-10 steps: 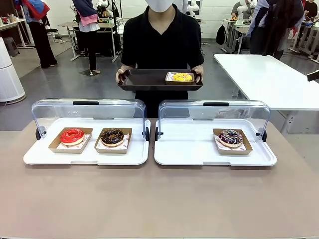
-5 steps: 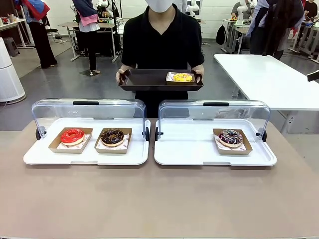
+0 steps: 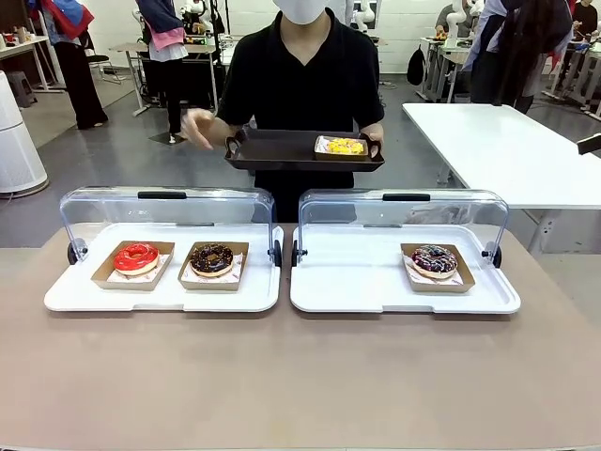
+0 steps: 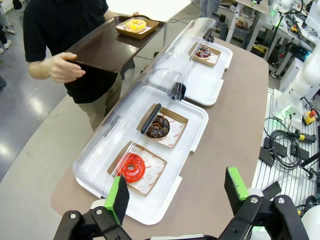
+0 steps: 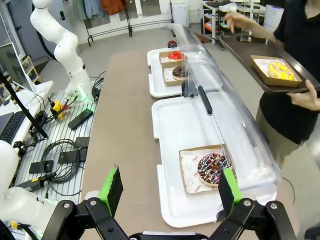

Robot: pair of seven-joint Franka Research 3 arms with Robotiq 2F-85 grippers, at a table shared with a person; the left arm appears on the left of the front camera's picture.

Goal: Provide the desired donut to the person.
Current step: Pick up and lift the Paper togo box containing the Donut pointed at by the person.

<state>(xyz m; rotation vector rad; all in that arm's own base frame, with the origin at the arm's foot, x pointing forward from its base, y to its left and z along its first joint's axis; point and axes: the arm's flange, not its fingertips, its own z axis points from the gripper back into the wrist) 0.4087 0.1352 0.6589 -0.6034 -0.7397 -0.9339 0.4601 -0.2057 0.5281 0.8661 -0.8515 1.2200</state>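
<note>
The person stands at the far side holding a dark tray with a yellow donut in a paper box; one hand is lifted off the tray. A red donut and a chocolate donut sit in paper boxes on the left white tray. A sprinkled chocolate donut sits on the right white tray. My left gripper hangs open high above the table's edge near the red donut. My right gripper hangs open off to the right of the sprinkled donut.
Clear hinged lids stand raised behind both white trays. The other arm's white base and cables lie beside the table. A white table stands at the back right.
The person has taken one hand off the dark tray and raised it out to the side. The tray has shifted slightly. Neither gripper has changed.
</note>
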